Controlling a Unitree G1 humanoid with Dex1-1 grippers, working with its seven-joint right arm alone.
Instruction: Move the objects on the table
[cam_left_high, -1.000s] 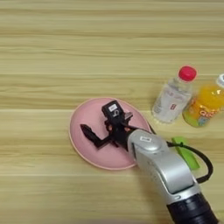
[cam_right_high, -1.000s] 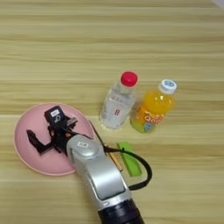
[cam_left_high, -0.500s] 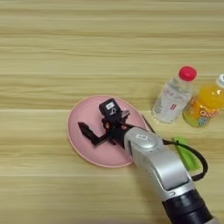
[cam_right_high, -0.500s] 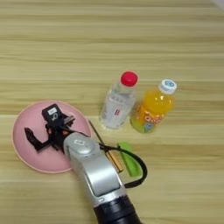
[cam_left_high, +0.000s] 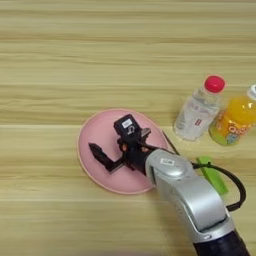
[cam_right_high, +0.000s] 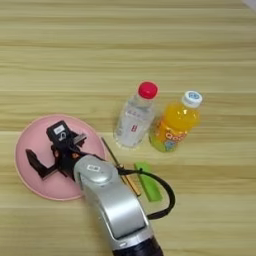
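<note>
Gripper is spread and empty, down at my pink plate, pushing it about; the water bottle and juice bottle stand side by side, far right on the table

Pink plate seen near left. Green strip and thin stick laid right of it.

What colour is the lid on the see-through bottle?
Red. The clear bottle has a red cap, clearest in the right eye view.
</note>
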